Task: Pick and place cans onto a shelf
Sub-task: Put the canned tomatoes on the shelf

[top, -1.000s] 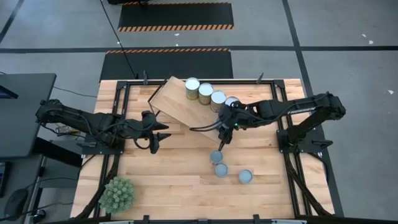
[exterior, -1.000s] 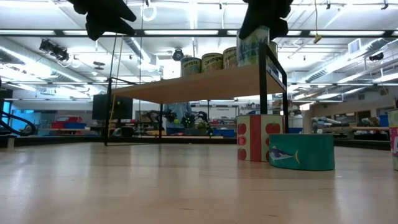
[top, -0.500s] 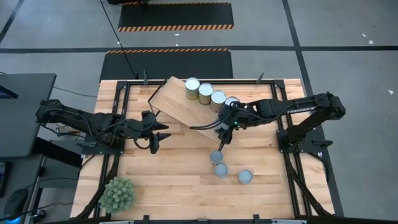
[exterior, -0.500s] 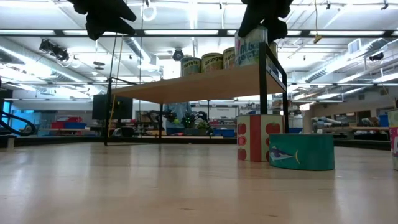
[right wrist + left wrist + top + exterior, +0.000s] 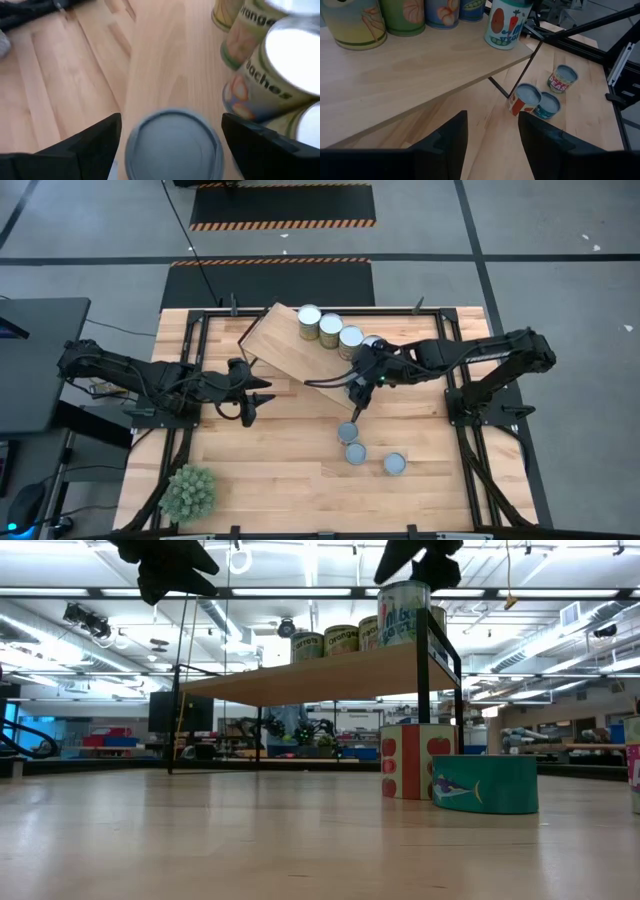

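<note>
The light-wood shelf (image 5: pixel 285 348) stands skewed at the table's far middle. Several cans (image 5: pixel 330 328) stand in a row along its far right edge. One more can, with a grey top (image 5: pixel 172 145) and a vegetable label (image 5: pixel 403 612), stands on the shelf's near right corner. My right gripper (image 5: pixel 171 122) is open just above this can, one finger on each side, touching nothing. My left gripper (image 5: pixel 492 140) is open and empty above the table (image 5: pixel 290 450), left of the shelf. Three cans (image 5: pixel 355 452) stand on the table, near and right of the shelf.
A spiky green plant ball (image 5: pixel 188 492) sits at the table's near left corner. The shelf's thin black leg (image 5: pixel 520 70) comes down beside the nearest table can (image 5: pixel 524 98). Black frame rails (image 5: pixel 190 360) run along the table's left and right sides.
My right gripper has let go of the vegetable-label can and gone up a little. The can now stands alone on the shelf's near right corner, its top showing below the fingers.
</note>
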